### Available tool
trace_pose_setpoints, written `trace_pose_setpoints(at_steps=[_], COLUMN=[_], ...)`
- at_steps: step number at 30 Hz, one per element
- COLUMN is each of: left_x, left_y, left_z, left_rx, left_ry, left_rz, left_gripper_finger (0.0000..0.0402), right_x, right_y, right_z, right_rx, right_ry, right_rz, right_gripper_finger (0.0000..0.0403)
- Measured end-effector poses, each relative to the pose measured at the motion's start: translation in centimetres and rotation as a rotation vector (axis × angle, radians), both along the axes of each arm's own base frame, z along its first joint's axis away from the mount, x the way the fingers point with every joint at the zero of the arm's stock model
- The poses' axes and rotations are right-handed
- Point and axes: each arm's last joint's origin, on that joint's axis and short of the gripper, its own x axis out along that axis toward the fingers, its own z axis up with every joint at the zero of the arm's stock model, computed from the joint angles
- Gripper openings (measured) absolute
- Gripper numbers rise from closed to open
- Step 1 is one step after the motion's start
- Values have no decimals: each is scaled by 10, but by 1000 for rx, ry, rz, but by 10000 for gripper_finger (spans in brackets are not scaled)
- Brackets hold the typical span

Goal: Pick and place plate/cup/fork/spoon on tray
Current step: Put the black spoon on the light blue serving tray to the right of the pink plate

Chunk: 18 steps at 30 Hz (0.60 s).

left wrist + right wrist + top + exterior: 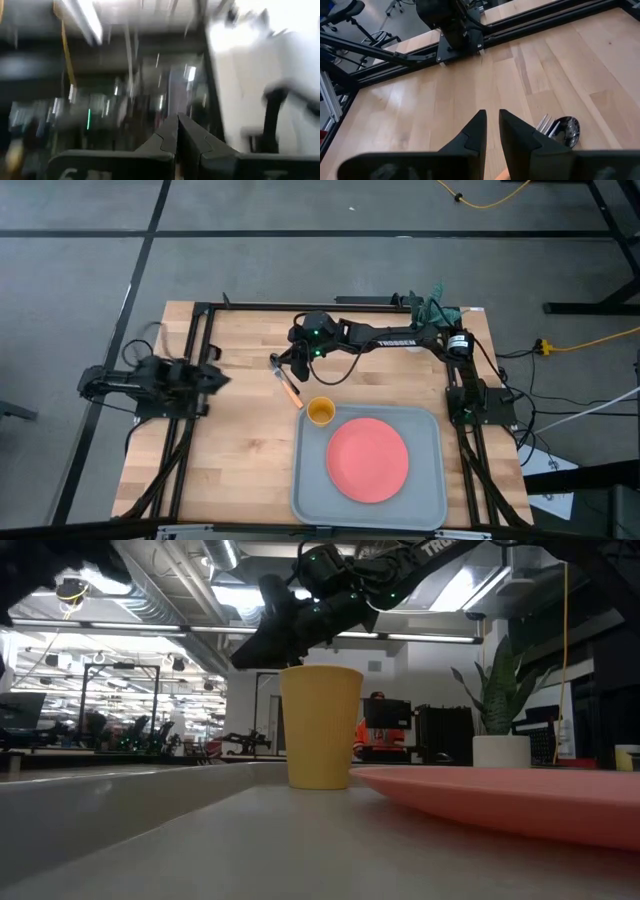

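The grey tray (432, 502) lies at the table's near right. The coral-pink plate (368, 459) lies flat on it, and the yellow cup (320, 412) (320, 725) stands upright in its far left corner. The orange-handled fork (291, 390) and the dark spoon (567, 131) lie side by side on the wood just beyond that corner. The fork's tines (545, 123) are next to the spoon's bowl. My right gripper (284, 366) (492, 116) hovers above them, slanting down, with a narrow gap between its fingers and nothing in it. My left gripper (217, 377) (177, 122) is shut, drawn back at the table's left edge and pointing upward.
Black frame rails (200, 420) run along the table's left, far and right sides. Bare wood (240, 450) lies left of the tray. A green object (436, 304) sits at the far right corner. A white pot with a plant (500, 745) shows behind the plate (520, 798).
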Motion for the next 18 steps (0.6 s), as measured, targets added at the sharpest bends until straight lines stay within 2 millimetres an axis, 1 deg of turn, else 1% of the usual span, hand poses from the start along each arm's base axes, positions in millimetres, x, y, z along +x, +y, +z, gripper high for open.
trace_pose_setpoints(at_steps=[4,6,11,18], left_x=[12,14,15,15], left_y=[2,3,6,4], left_z=[-26,-34,-46,-48], left_rx=[-51,-79,-103,-74], left_ry=[297,389,510,531], left_rz=[67,112,223,153], left_gripper_finger=[0,0,0,0], right_x=[0,0,0,0], right_y=[0,0,0,0], right_z=[0,0,0,0], right_rx=[0,1,1,0], right_ry=[-1,0,0,0], right_rz=[0,0,0,0], right_gripper_finger=[56,56,56,56])
